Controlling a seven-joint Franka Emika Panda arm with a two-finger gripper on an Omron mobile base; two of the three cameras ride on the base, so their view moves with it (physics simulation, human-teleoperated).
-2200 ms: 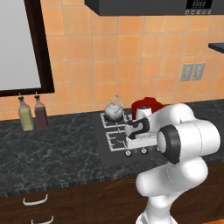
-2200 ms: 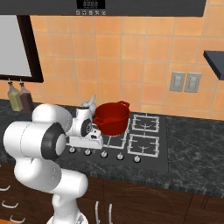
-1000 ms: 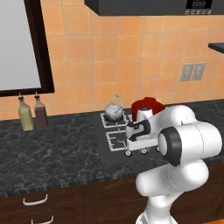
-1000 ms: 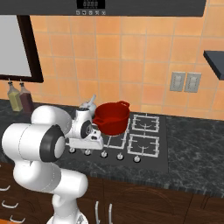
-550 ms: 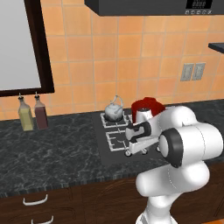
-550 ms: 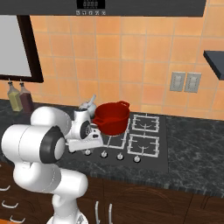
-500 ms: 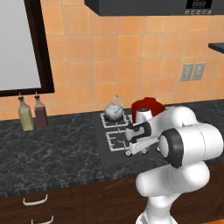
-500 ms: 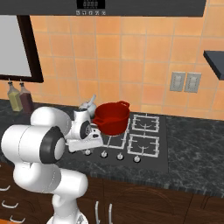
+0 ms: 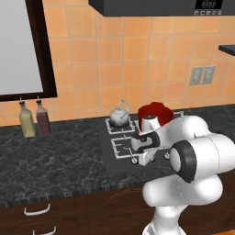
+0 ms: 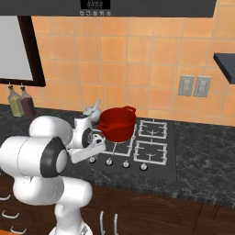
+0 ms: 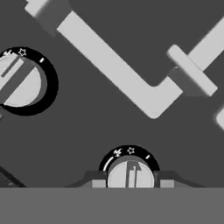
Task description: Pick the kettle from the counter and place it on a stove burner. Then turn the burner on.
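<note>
The silver-grey kettle [image 9: 120, 117] [image 10: 92, 111] stands upright on the back-left stove burner [image 9: 120, 125] of the black cooktop set in the dark marbled counter [image 9: 55, 156]. My gripper [image 9: 139, 159] [image 10: 94, 155] is low at the cooktop's front edge, in front of the kettle. In the hand view a round silver knob [image 11: 130, 175] sits between my two fingertips [image 11: 98, 182], which press against its sides. A second knob [image 11: 17, 81] lies to the upper left, and a pale grate bar [image 11: 109, 65] crosses above.
A large red pot [image 9: 156, 111] [image 10: 117, 123] sits on the burner right of the kettle. Two right-hand burners [image 10: 150, 140] are bare. Several knobs [image 10: 126, 164] line the front edge. Two bottles [image 9: 34, 119] [image 10: 20, 104] stand by the wall at left.
My hand has rolled slightly in place over the front knob. The kettle, the pot and the base have not moved.
</note>
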